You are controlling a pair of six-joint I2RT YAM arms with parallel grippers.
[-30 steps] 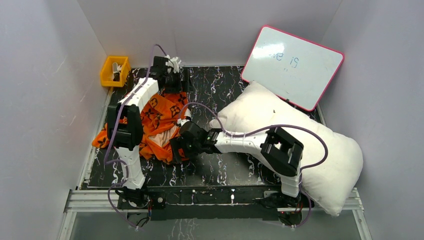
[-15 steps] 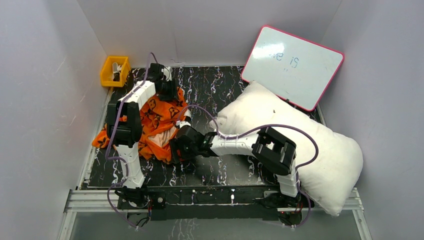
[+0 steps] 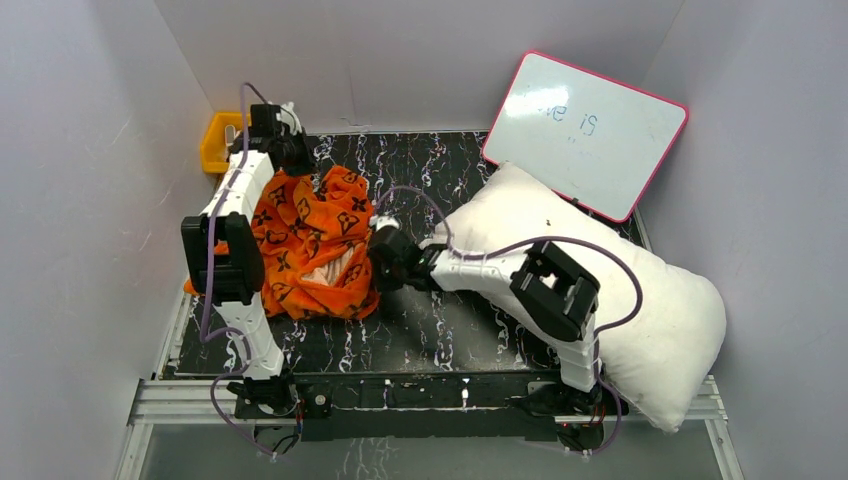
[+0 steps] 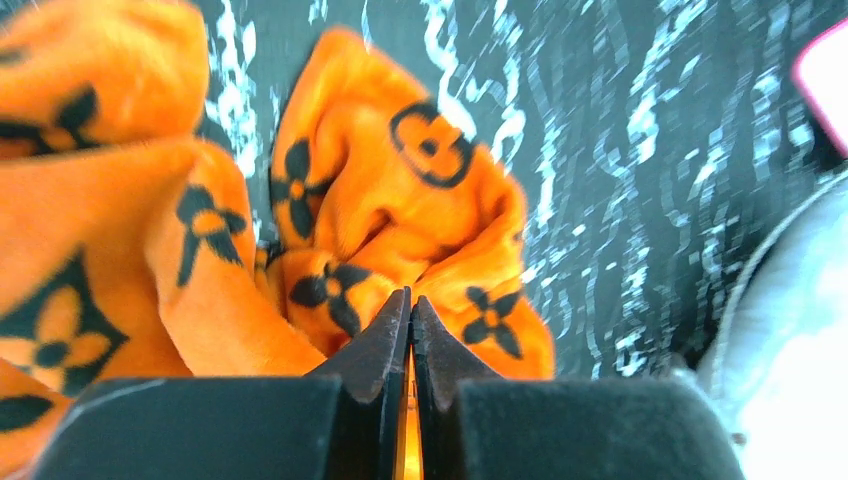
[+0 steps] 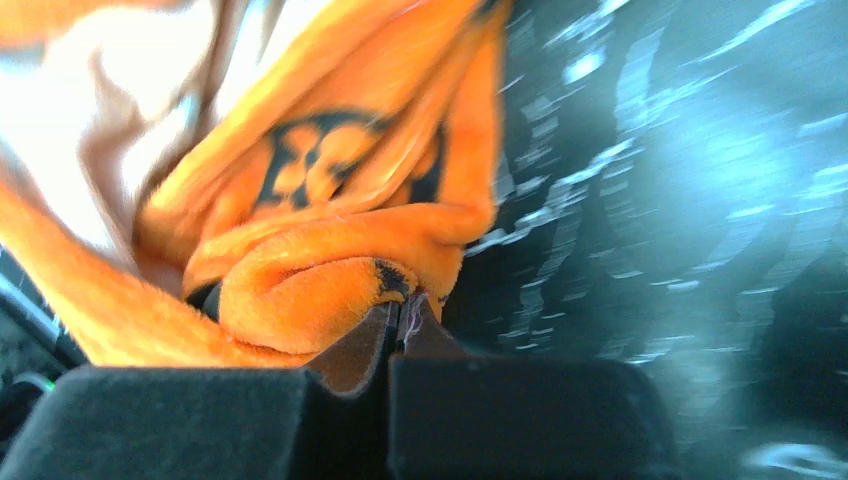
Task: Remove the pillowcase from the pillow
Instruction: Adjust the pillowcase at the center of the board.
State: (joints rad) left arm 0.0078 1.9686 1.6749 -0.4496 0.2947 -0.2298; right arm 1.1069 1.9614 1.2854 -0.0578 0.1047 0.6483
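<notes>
The orange pillowcase (image 3: 310, 240) with black motifs lies bunched on the left of the table, apart from the bare white pillow (image 3: 590, 280) on the right. My left gripper (image 3: 292, 163) is at the cloth's far left corner. In the left wrist view it (image 4: 410, 298) is shut on a fold of the pillowcase (image 4: 400, 200), with orange showing between the fingers. My right gripper (image 3: 378, 260) is at the cloth's right edge. In the right wrist view it (image 5: 398, 312) is shut on a rolled hem of the pillowcase (image 5: 320, 280).
A pink-framed whiteboard (image 3: 585, 130) leans at the back right, against the pillow's far end. A yellow bin (image 3: 215, 145) sits at the back left, partly behind my left arm. White walls close in the black marbled table (image 3: 440, 330) on three sides.
Both grippers have gone from open to shut on the cloth. My left arm moved a little to the left. My right gripper moved slightly away from me with the cloth's edge.
</notes>
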